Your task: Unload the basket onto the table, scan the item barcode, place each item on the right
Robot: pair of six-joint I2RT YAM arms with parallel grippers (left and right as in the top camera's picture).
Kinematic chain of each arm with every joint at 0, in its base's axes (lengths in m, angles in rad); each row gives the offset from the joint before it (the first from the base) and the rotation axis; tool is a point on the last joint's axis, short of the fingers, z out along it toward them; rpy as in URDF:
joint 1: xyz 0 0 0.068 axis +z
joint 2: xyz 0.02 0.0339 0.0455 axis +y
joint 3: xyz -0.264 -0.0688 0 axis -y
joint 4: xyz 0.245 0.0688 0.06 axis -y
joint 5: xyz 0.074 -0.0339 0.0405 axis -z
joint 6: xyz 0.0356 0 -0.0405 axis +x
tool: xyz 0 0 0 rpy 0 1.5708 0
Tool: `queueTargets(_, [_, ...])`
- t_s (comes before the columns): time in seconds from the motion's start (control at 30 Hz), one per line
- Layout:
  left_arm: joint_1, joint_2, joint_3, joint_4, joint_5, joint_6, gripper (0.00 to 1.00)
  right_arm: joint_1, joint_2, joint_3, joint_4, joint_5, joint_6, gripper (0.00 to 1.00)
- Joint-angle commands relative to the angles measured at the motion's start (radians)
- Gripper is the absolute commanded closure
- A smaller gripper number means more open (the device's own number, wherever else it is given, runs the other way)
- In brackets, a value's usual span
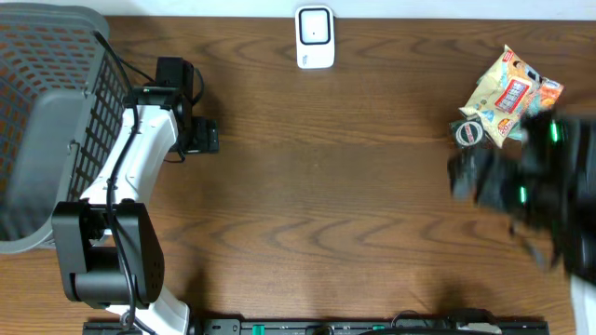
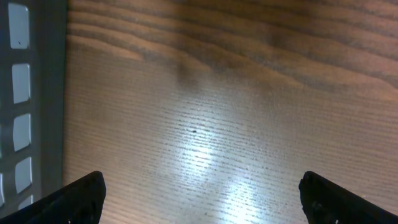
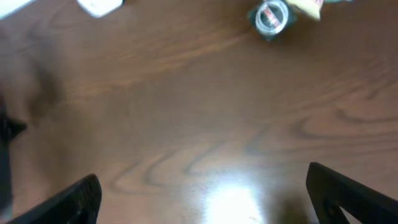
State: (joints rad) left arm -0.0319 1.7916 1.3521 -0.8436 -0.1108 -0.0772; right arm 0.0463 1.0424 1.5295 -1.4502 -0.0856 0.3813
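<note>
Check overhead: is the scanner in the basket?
No, the scanner sits on the table at the top middle of the view, well apart from the basket at left.

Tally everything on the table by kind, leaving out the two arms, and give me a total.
Grey mesh basket: 1
White barcode scanner: 1
Small square dark packet: 1
Pile of snack packets: 1 (the packets overlap, so they cannot be counted apart)
Total: 4
</note>
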Motion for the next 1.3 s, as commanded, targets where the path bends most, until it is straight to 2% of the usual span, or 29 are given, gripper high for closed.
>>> queueTargets(0.0, [0.001, 0.001, -0.003, -0.004, -0.006, 0.006, 0.02, 0.013, -0.116, -0.126, 0.002, 0.023, 0.020, 0.01])
queueTargets(0.17, [0.001, 0.001, -0.003, -0.004, -0.006, 0.006, 0.02, 0.013, -0.240, -0.235, -0.030, 0.023, 0.208, 0.01])
queueTargets(0.47, [0.001, 0.001, -0.003, -0.004, -0.006, 0.006, 0.02, 0.013, -0.261, -0.243, -0.135, 0.063, 0.182, 0.01])
queueTargets(0.7, [0.001, 0.001, -0.003, -0.004, -0.006, 0.006, 0.02, 0.013, -0.261, -0.247, -0.115, 0.188, 0.183, 0.01])
queueTargets(0.97, [0.001, 0.001, -0.003, -0.004, -0.006, 0.006, 0.02, 0.017, -0.288, -0.378, 0.154, 0.203, 0.135, 0.01])
queueTargets(1.07, [0.001, 0.001, -0.003, -0.004, -0.006, 0.006, 0.02, 0.015, -0.380, -0.526, 0.375, 0.203, 0.047, 0.01])
queueTargets(1.27, [0.001, 0.001, -0.003, -0.004, -0.006, 0.006, 0.02, 0.013, -0.558, -0.761, 0.655, 0.203, -0.026, 0.01])
